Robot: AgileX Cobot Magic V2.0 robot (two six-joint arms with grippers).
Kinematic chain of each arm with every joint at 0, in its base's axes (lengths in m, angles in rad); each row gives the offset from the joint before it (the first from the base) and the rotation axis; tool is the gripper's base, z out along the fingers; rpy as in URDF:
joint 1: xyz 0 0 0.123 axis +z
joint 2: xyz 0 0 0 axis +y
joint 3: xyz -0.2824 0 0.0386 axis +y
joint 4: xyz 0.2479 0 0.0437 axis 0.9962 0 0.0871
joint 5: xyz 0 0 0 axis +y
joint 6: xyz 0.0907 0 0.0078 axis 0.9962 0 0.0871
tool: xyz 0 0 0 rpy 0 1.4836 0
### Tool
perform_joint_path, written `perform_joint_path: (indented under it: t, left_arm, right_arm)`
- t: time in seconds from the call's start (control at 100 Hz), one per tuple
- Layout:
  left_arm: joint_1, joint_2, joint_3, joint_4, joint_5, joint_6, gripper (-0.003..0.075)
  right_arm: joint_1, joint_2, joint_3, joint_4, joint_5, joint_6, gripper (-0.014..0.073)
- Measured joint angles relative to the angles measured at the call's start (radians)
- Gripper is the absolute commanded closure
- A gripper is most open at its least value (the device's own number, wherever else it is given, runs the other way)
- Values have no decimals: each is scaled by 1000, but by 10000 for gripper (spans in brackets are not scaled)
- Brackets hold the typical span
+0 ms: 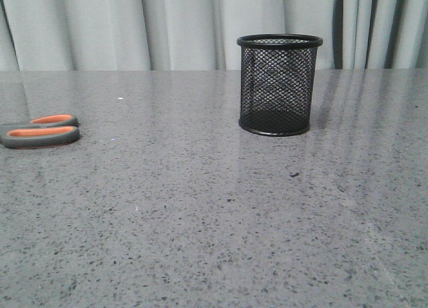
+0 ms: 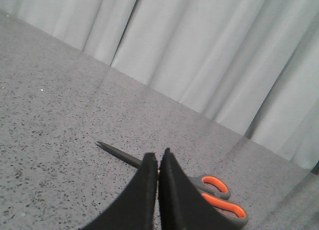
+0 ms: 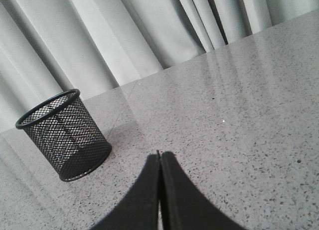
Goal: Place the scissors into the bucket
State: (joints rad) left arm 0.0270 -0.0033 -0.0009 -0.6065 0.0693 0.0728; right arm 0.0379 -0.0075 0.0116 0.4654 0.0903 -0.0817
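The scissors [image 1: 40, 135] lie flat on the grey table at the far left, handles towards the middle, blades running out of the front view. In the left wrist view the scissors [image 2: 223, 202] lie on the table beyond my left gripper [image 2: 158, 155], which is shut and empty, its fingertips [image 2: 149, 162] covering the pivot from the camera's angle. The bucket [image 1: 279, 84], a black wire-mesh cup, stands upright and empty at the back centre-right. In the right wrist view the bucket [image 3: 65, 135] stands apart from my right gripper [image 3: 160, 153], which is shut and empty. Neither gripper shows in the front view.
The speckled grey table [image 1: 200, 221] runs back to pale grey curtains [image 1: 167, 27]. A small dark speck [image 1: 294, 174] lies in front of the bucket.
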Motion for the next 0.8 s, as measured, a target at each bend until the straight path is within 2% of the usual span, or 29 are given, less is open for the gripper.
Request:
perform_joint_path:
  t: [0.41,0.57,0.69,0.8]
  left_arm:
    - [0,0,0,-2,0,0,741]
    - [0,0,-4,-2,48,0,741]
    - [0,0,-50,-2,111,0,741]
    - [0,0,-157,31,173,1,741]
  right_arm:
    - [0,0,0,4,0,0,662]
    - [0,0,0,31,12,0,662]
    - [0,0,-21,46,66,2,652]
    - [0,24,-110,47,163,2,643]
